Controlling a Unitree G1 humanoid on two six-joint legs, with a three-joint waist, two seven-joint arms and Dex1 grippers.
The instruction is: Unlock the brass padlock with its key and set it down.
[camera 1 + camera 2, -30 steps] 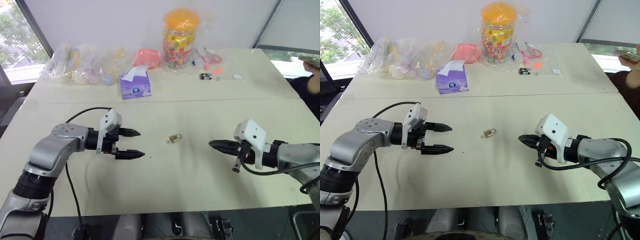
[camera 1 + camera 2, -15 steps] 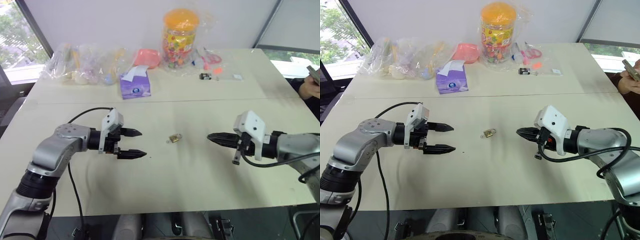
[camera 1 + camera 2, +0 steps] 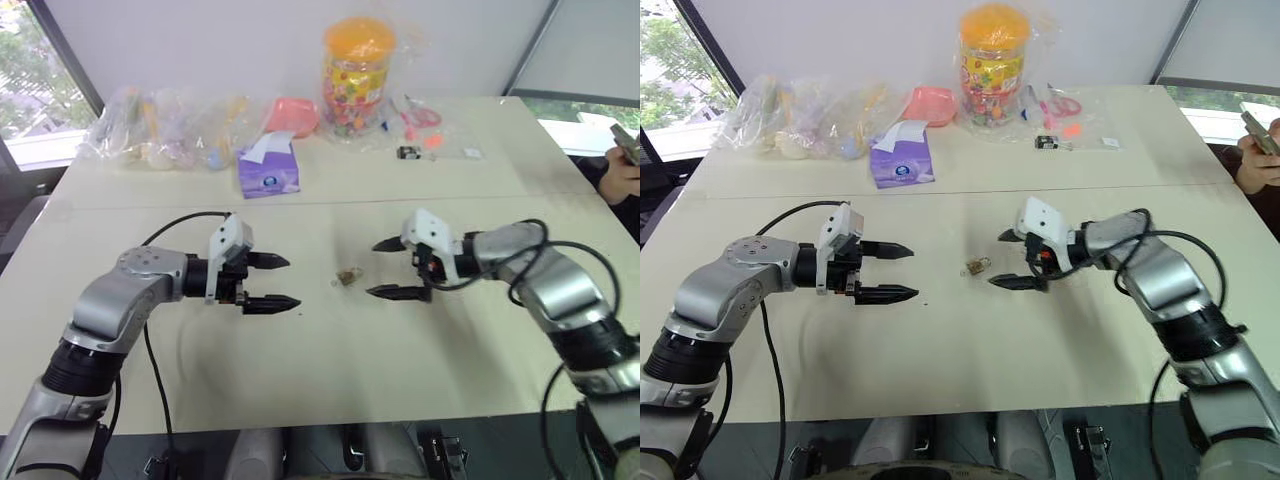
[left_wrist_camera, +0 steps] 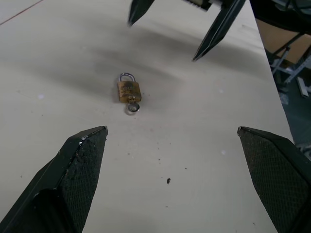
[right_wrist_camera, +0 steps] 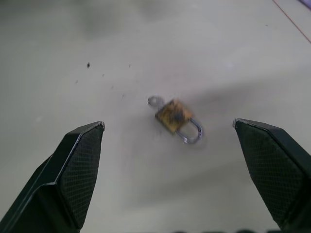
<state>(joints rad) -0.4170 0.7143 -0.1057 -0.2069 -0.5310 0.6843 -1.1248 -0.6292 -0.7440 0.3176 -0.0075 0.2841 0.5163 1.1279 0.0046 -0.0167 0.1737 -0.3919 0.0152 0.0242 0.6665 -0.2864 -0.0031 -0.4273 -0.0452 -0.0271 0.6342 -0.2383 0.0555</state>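
Presently the right gripper stands with its two black fingers spread wide and nothing between them, tips just beside the brass padlock, which lies flat on the table at centre frame. In the right wrist view the padlock sits between the two fingertips, not touched by either.

Risk, as judged: the padlock is tiny against the fingertips, so a closing pinch may skid it across the smooth top or clamp only the thin shackle. A small ring shows at the base of the padlock; whether a key sits there cannot be told.

The left gripper, left of centre, is likewise spread and empty, well apart from the padlock. Both arms reach inward, fingers pointing toward each other and angled slightly down.
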